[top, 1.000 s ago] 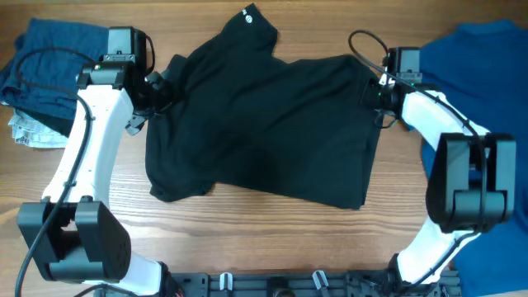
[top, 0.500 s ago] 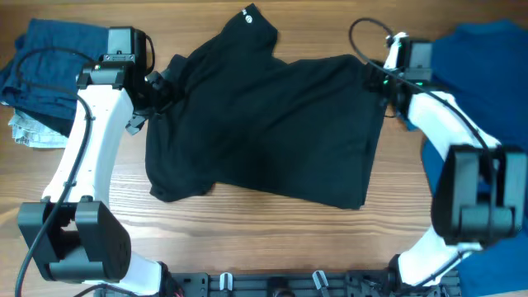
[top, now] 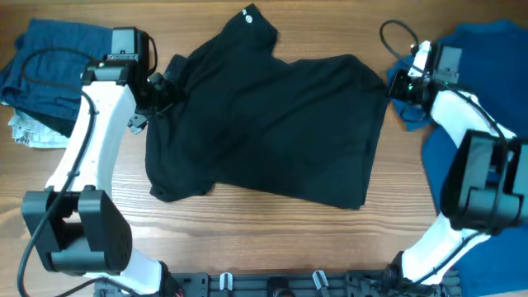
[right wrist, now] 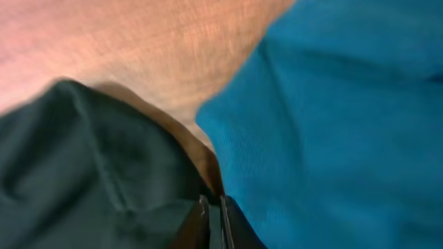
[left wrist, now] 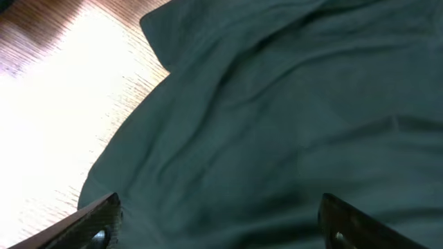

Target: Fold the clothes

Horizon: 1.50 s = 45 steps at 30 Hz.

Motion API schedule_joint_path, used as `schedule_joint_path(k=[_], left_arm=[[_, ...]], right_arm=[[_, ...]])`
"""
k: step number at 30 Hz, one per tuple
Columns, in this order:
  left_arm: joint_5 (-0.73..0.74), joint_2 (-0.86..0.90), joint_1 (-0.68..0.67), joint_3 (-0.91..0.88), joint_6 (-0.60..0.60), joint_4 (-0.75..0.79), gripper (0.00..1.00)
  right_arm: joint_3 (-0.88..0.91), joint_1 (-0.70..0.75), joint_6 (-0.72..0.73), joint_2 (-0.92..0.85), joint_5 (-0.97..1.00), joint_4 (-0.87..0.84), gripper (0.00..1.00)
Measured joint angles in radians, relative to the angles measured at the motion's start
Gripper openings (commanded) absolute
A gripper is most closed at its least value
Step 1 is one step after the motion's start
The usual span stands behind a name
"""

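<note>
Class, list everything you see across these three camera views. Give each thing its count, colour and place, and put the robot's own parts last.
black shirt: one, black with a small white mark at the collar, spread over the middle of the table
blue shirt: one, royal blue, right edge of the table
navy pieces: a pile, count unclear, navy, far left corner
pale cloth: one, whitish, peeking from under the navy pieces
table: one, light wood
left arm: one, white and black; left tool open over the black shirt
right arm: one, white and black; right tool shut where the black and blue shirts meet
</note>
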<state>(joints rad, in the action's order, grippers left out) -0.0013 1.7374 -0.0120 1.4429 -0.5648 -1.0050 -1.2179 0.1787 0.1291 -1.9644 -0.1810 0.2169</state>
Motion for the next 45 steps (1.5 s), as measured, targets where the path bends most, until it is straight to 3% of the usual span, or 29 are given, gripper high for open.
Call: schedule_joint_path(k=[10,19,23,24,25,26,27,28,29,31,34,35,39,42,45], left_arm=[[0.000,0.000,0.000,0.000,0.000,-0.010,0.89],[-0.001,0.000,0.000,0.000,0.000,-0.019,0.89],[0.002,0.000,0.000,-0.002,0.000,0.034,0.88],[0.019,0.000,0.000,-0.002,0.006,0.082,0.87],[0.045,0.000,-0.001,-0.004,0.017,0.122,0.86],[0.090,0.000,-0.006,-0.005,0.037,0.195,0.84],[0.117,0.001,-0.015,-0.005,0.045,0.229,0.83],[0.136,0.002,-0.026,-0.005,0.052,0.260,0.78],[0.161,0.008,-0.054,-0.005,0.064,0.313,0.73],[0.187,0.033,-0.103,-0.004,0.078,0.380,0.60],[0.210,0.134,-0.193,-0.004,0.101,0.518,0.27],[0.213,0.167,-0.212,-0.004,0.100,0.543,0.23],[0.220,0.344,-0.271,-0.004,0.108,0.674,0.18],[0.192,0.402,-0.268,-0.004,0.108,0.672,0.15],[0.051,0.403,-0.264,-0.004,0.108,0.616,0.09]], right_arm=[[-0.005,0.004,-0.031,-0.085,0.137,-0.057,0.04],[-0.011,0.337,-0.096,-0.091,0.207,-0.070,0.07],[-0.086,0.339,-0.128,-0.113,0.159,0.005,0.08],[-0.112,0.331,-0.127,-0.116,0.146,0.036,0.11],[-0.130,0.324,-0.127,-0.116,0.137,0.051,0.22],[-0.149,0.315,-0.127,-0.116,0.128,0.069,0.45],[-0.164,0.308,-0.130,-0.116,0.121,0.085,0.57],[-0.183,0.298,-0.127,-0.114,0.111,0.115,0.70],[-0.195,0.292,-0.130,-0.111,0.103,0.135,0.74],[-0.222,0.286,-0.126,-0.094,0.083,0.187,0.75],[-0.264,0.286,-0.065,0.017,0.056,0.253,0.72],[-0.275,0.286,-0.055,0.052,0.049,0.265,0.72],[-0.297,0.282,-0.035,0.111,0.028,0.359,0.72],[-0.295,0.282,-0.028,0.111,0.024,0.401,0.72],[-0.295,0.282,-0.028,0.111,0.023,0.438,0.72]])
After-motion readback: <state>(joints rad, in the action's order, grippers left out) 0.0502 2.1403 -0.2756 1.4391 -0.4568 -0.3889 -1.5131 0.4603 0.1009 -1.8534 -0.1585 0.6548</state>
